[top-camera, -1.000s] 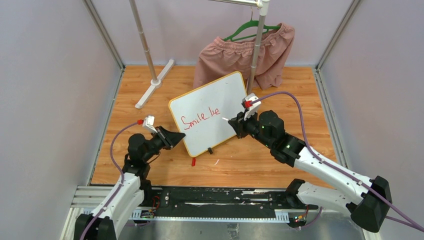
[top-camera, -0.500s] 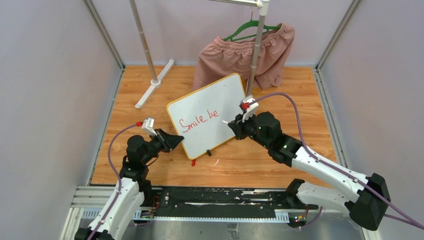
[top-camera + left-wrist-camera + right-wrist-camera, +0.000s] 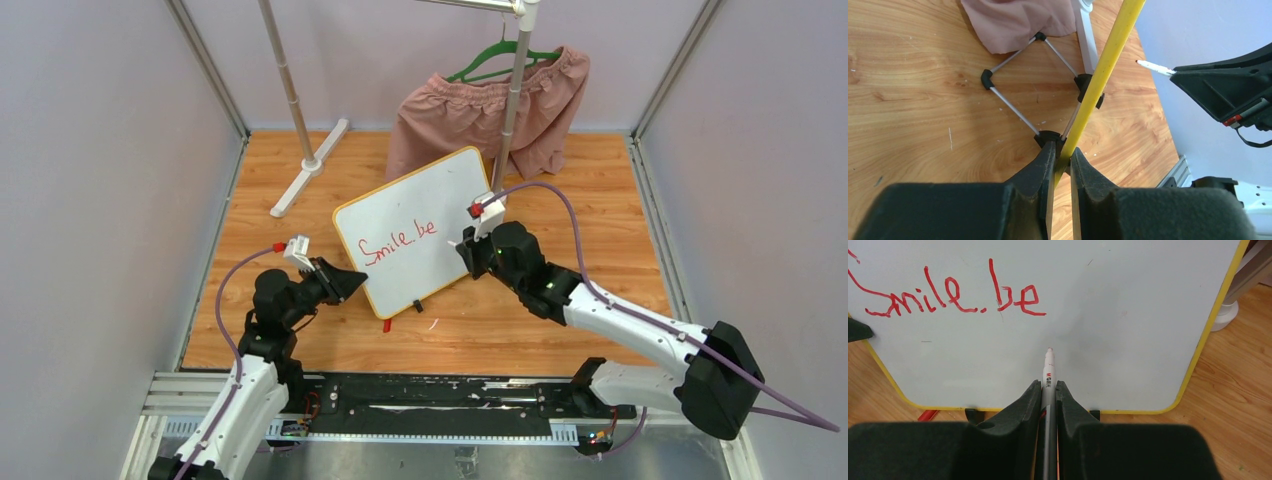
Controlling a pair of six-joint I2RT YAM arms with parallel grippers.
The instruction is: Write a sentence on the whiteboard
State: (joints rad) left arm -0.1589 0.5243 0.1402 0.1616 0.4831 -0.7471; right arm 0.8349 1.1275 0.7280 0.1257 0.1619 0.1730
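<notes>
Partway through, I'd say. The whiteboard (image 3: pixel 445 190) stands propped at a tilt in the middle of the wooden tabletop (image 3: pixel 600 190), just in front of a clothes rack (image 3: pixel 510 100) with pink shorts (image 3: pixel 470 110) hanging on it. The sentence (image 3: pixel 398 240) reads "Smile, be" in red, slanting up across the left half, and everything to the right of and below those words is bare white. That doesn't read like a finished thought, so my guess is there's at least another word or two to go. The left hand (image 3: pixel 1062 155) is clamped shut on the board's yellow rim at the lower left corner, steadying it. The right hand (image 3: pixel 1049 387) is closed around a red marker (image 3: pixel 1048 372), tip pointed at the blank patch just below "be". From the left wrist view the tip looks a little way off the board's face, not touching, so no stroke is going down right now. What looks like the red cap (image 3: pixel 387 324) lies on the tabletop just below the board's bottom edge. Plenty of room left for the rest.
</notes>
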